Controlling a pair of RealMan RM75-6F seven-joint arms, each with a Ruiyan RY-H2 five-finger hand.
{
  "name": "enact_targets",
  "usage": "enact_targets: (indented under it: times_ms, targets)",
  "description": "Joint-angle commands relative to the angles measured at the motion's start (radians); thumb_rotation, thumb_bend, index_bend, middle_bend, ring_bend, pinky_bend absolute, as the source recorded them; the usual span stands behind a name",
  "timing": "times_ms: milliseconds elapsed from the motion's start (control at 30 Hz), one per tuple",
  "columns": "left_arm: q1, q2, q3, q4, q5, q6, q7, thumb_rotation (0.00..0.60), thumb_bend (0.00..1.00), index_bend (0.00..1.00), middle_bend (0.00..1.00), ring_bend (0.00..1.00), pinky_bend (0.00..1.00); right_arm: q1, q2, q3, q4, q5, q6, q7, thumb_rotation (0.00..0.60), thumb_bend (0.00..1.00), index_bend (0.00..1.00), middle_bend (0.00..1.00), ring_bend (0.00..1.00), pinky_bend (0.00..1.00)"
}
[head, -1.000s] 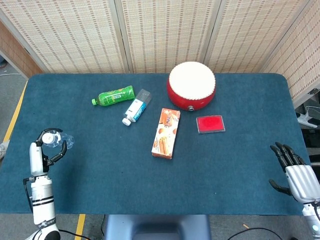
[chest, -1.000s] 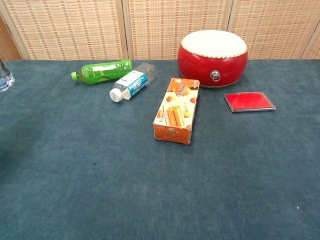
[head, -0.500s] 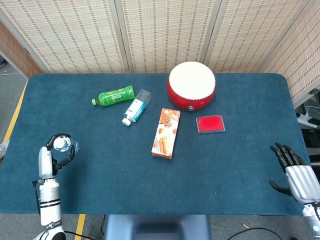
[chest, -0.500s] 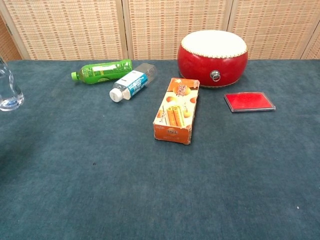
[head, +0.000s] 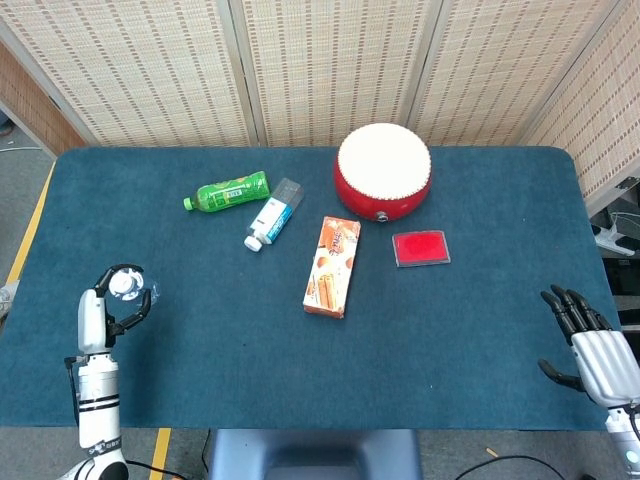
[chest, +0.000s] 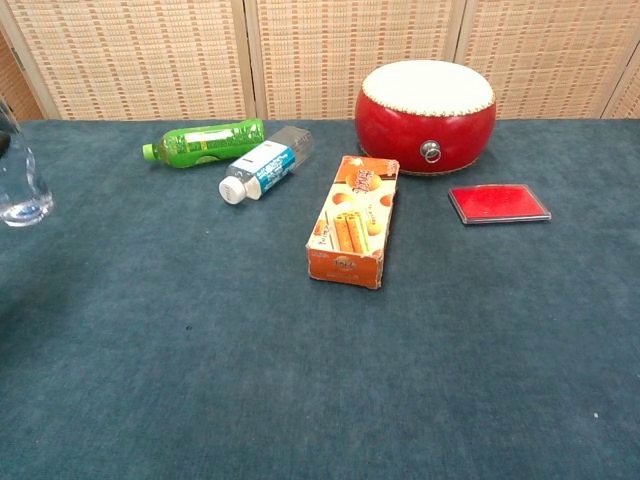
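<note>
Head view: the left hand (head: 112, 305) sits at the near left edge of the desk (head: 200, 350), its fingers curled round a clear bottle (head: 127, 287) seen almost straight down onto its white cap. The bottle looks upright in the grip, probably because the fingers wrap its sides, which leaves the cap free. Well beyond this hand and toward the desk's middle lie a green bottle (head: 227, 191) and a blue-labelled bottle (head: 274, 213), both on their sides. Further still toward the other arm lies an orange snack box (head: 332, 266), flat, then a red drum (head: 384, 171) and a flat red case (head: 421, 247). The right hand (head: 588, 347) rests at the near right edge, fingers spread and holding nothing, well apart from everything (the red case is nearest it).

Chest view: only a black fingertip of the left hand shows here, at the left border. The lower part of the clear bottle (chest: 20, 180) appears at the left border, upright, with its base low over the cloth; whether it touches I cannot tell. This lower angle gives what the top-down one hides: the drum's side wall (chest: 428, 128) with its metal ring, the box's height and the bottles' caps pointing left.
</note>
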Motion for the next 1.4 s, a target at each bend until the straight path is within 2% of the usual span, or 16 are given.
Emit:
enact_targets:
  times_ms: [33, 67, 233, 467, 567, 700, 800, 900, 1133, 1400]
  targets:
    - [-0.008, -0.021, 0.015, 0.029, -0.016, -0.024, 0.014, 0.600, 0.70, 0.73, 0.72, 0.55, 0.35, 0.000, 0.000, 0.000, 0.000, 0.001, 0.000, -0.001, 0.600, 0.13, 0.00, 0.00, 0.00, 0.20]
    - [-0.010, -0.028, 0.020, 0.042, -0.020, -0.033, 0.020, 0.600, 0.70, 0.71, 0.70, 0.54, 0.34, 0.000, 0.000, 0.000, 0.000, 0.002, -0.002, -0.001, 0.600, 0.13, 0.00, 0.00, 0.00, 0.20]
    - [-0.022, -0.057, 0.053, 0.103, -0.057, -0.116, 0.057, 0.600, 0.65, 0.48, 0.56, 0.45, 0.26, 0.003, 0.003, -0.003, -0.003, 0.001, -0.010, -0.002, 0.600, 0.13, 0.00, 0.00, 0.00, 0.20]
    - [-0.018, -0.046, 0.061, 0.103, -0.090, -0.170, 0.074, 0.600, 0.56, 0.29, 0.43, 0.35, 0.22, 0.004, 0.002, -0.002, -0.003, 0.004, -0.012, -0.005, 0.600, 0.13, 0.00, 0.00, 0.00, 0.20]
    - [-0.018, -0.041, 0.062, 0.101, -0.091, -0.177, 0.080, 0.600, 0.50, 0.19, 0.35, 0.28, 0.19, 0.005, 0.001, -0.002, -0.004, 0.006, -0.015, -0.009, 0.600, 0.13, 0.00, 0.00, 0.00, 0.20]
    - [-0.016, -0.035, 0.063, 0.093, -0.074, -0.170, 0.070, 0.600, 0.43, 0.03, 0.18, 0.12, 0.14, 0.006, 0.001, -0.002, -0.005, 0.009, -0.019, -0.012, 0.600, 0.13, 0.00, 0.00, 0.00, 0.20]
    - [-0.016, -0.030, 0.063, 0.093, -0.055, -0.159, 0.059, 0.600, 0.41, 0.00, 0.06, 0.03, 0.13, 0.006, 0.001, -0.003, -0.006, 0.007, -0.018, -0.013, 0.600, 0.13, 0.00, 0.00, 0.00, 0.20]
    - [-0.015, -0.019, 0.064, 0.085, -0.041, -0.153, 0.055, 0.600, 0.40, 0.00, 0.00, 0.00, 0.12, 0.005, 0.001, -0.003, -0.006, 0.006, -0.016, -0.013, 0.600, 0.13, 0.00, 0.00, 0.00, 0.20]
    - [-0.009, 0.025, 0.052, 0.032, -0.022, -0.130, 0.050, 0.600, 0.38, 0.00, 0.00, 0.00, 0.11, 0.006, 0.001, -0.004, -0.005, 0.007, -0.017, -0.013, 0.600, 0.13, 0.00, 0.00, 0.00, 0.20]
    - [-0.005, 0.058, 0.062, -0.015, -0.026, -0.146, 0.061, 0.600, 0.38, 0.00, 0.00, 0.00, 0.10, 0.006, -0.001, -0.004, -0.007, 0.007, -0.018, -0.019, 0.600, 0.13, 0.00, 0.00, 0.00, 0.20]
